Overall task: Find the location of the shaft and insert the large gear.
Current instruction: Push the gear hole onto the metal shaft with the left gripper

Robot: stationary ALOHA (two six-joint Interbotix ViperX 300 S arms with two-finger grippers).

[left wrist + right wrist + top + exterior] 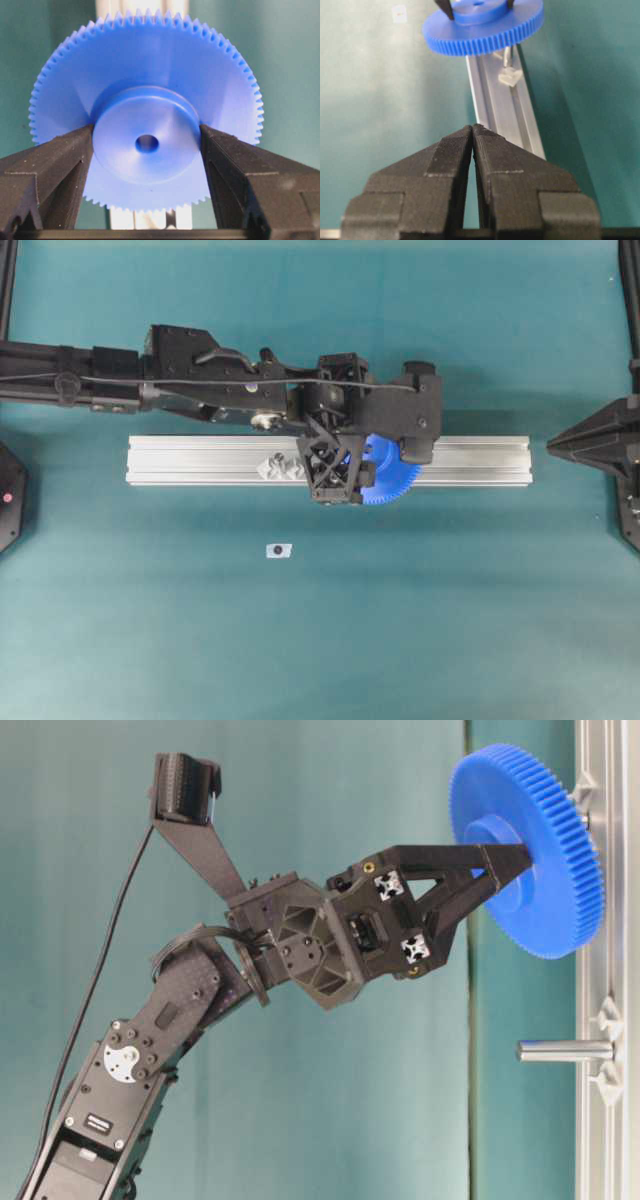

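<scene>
Large gear [145,135] clamped by its raised hub between the two fingers [45,165] of the left tool [505,860], jaws spread wide to span the hub. Held by the hub so the centre hole and toothed rim stay free. Disc face tilted to the rail [200,455], hanging just off it, rim overhanging both rail edges. In the table-level view a mount shows right behind the disc, so probably over or partly on one shaft there; seating cannot be told. The other shaft [565,1049] bare, standing out from the rail between its two translucent mounts [607,1018], beside the gear. Right tool [472,131] closed, empty, parked beyond the end of the rail. Small white tag [278,550] alone on the teal tabletop [450,620]. Open room all round the rail; only the neighbouring pin and mounts crowd the gear's rim.
</scene>
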